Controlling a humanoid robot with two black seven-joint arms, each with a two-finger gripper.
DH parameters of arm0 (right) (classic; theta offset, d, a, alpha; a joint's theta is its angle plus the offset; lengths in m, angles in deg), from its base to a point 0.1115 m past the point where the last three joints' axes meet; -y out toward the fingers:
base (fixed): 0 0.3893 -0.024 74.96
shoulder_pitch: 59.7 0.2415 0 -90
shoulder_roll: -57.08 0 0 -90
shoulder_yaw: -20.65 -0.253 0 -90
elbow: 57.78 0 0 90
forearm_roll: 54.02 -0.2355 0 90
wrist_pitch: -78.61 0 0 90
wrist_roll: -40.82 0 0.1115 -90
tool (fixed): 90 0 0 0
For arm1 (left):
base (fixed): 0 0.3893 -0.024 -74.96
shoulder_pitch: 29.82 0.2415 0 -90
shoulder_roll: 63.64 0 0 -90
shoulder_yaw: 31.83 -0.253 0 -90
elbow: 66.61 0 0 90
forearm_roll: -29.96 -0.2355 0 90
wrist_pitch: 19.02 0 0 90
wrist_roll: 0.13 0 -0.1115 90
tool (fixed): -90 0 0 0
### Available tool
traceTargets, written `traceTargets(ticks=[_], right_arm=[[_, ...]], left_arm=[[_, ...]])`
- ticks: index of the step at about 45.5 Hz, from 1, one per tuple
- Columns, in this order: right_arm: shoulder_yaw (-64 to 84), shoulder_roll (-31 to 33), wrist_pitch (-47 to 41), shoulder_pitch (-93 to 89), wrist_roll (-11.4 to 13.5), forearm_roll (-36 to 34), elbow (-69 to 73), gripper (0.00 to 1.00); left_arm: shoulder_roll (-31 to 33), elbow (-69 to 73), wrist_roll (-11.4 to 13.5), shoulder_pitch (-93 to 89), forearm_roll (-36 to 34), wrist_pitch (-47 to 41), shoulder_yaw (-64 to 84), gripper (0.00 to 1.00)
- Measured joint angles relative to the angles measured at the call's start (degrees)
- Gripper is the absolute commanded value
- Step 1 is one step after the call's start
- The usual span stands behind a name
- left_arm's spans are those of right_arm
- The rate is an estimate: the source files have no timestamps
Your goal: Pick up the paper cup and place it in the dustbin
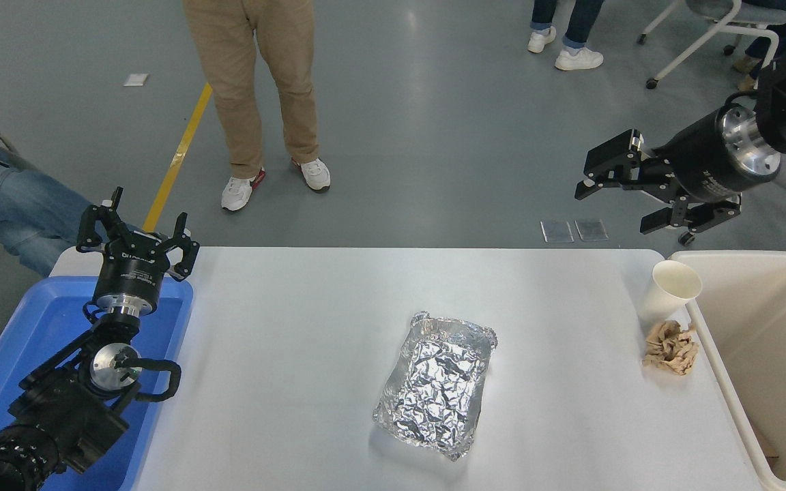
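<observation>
The white paper cup (668, 292) stands on the white table (297, 354) near its far right corner, tilted a little, right beside the cream dustbin (761, 354) at the right edge. My right gripper (615, 194) is open and empty, raised in the air above and behind the table's far right edge, pointing left, well above the cup. My left gripper (135, 228) is open and parked at the lower left over the blue tray.
A crumpled brown paper wad (670, 348) lies just in front of the cup. A crinkled silver foil tray (437, 383) sits mid-table. A blue plastic tray (24, 354) is at the left edge. People stand and sit beyond the table's far side.
</observation>
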Motion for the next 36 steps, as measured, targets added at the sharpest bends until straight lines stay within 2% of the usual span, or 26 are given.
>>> traceTargets(ticks=[12,36], right_arm=[[2.95,-0.12,2.06,-1.09,0.01,1.41,0.53,1.0],[7.92,-0.26,20.88,-17.59,0.1,3.23,-8.35,1.0]], left_arm=[[0.0,0.0,0.0,0.0,0.02,0.0,0.0,0.99],[0.0,-0.01,0.01,0.04,0.02,0.0,0.0,0.99]])
